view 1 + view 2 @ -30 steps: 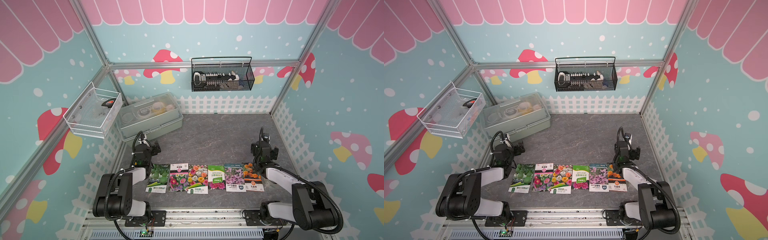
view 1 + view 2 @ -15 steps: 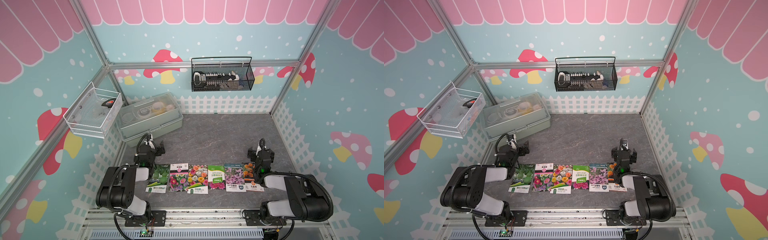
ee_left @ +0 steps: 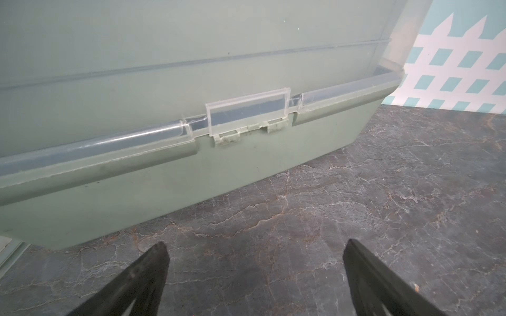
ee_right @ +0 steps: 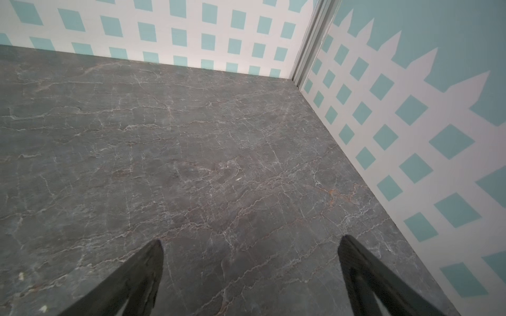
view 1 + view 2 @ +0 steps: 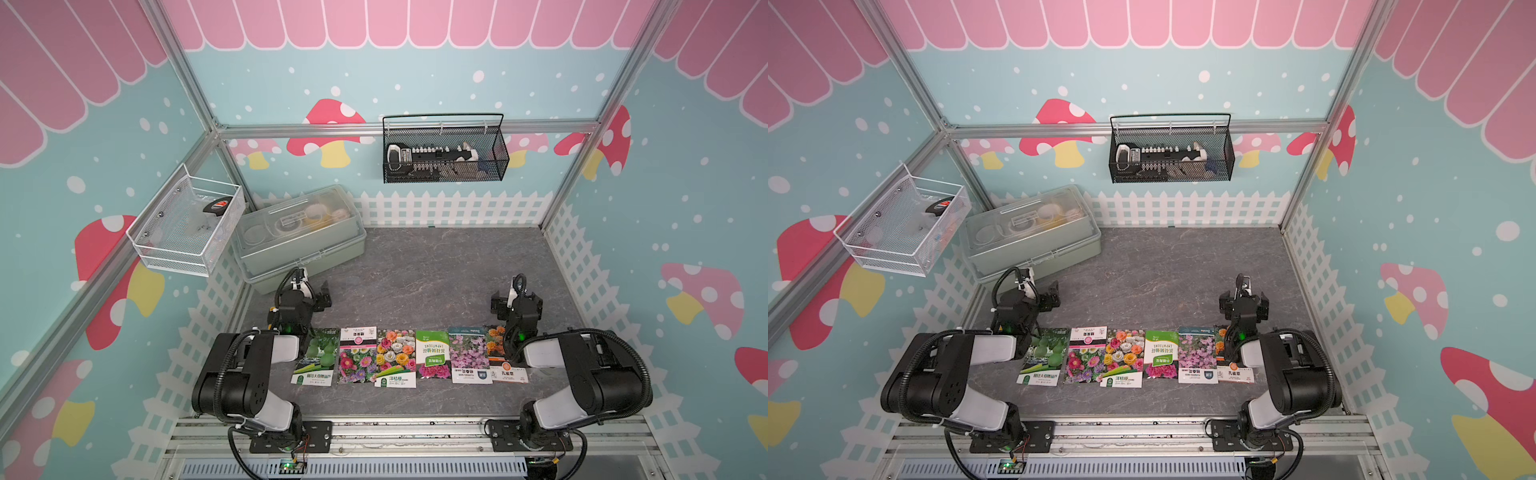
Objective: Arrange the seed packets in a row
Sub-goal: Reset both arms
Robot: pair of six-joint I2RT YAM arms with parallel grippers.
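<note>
As arms fold back, seed packets (image 5: 409,353): unmoved row, lower centre, both top views (looks finished).
Left wrist, left gripper (image 3: 254,262): jaws wide, empty, facing green box (image 3: 246,164).
Right wrist, right gripper (image 4: 250,260): jaws wide, empty, above table (image 4: 191,136).

Left gripper (image 3: 254,250): jaws spread wide, empty.
Right gripper (image 4: 250,246): jaws spread wide, empty.
Left arm (image 5: 249,365): folded, elbow back.
Right arm (image 5: 582,368): folded, elbow back.

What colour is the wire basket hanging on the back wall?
The wire basket is black, clearest in a top view.
</note>
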